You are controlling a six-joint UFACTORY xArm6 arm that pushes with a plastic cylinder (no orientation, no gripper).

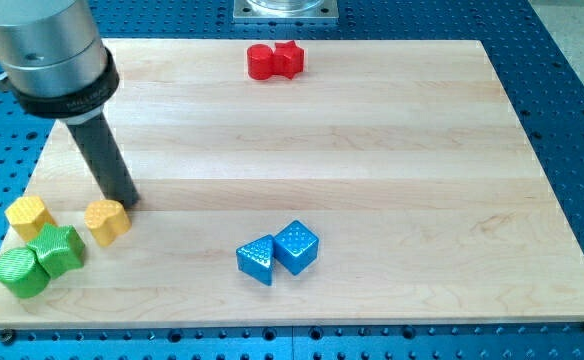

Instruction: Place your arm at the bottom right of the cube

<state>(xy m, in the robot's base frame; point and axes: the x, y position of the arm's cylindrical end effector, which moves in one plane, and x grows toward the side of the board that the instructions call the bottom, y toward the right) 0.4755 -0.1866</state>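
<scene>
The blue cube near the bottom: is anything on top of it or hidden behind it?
Nothing sits on the blue cube. A blue triangular block touches its left side. Bare wooden board lies behind it. My tip is far left, beside the orange block.

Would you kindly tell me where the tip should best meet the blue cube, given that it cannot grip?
No grasp is possible; my tip only pushes. The blue cube touches the blue triangular block on its left, so its free lower-right face is the likely contact spot. I would approach from the view's bottom right, circling round the pair.
</scene>
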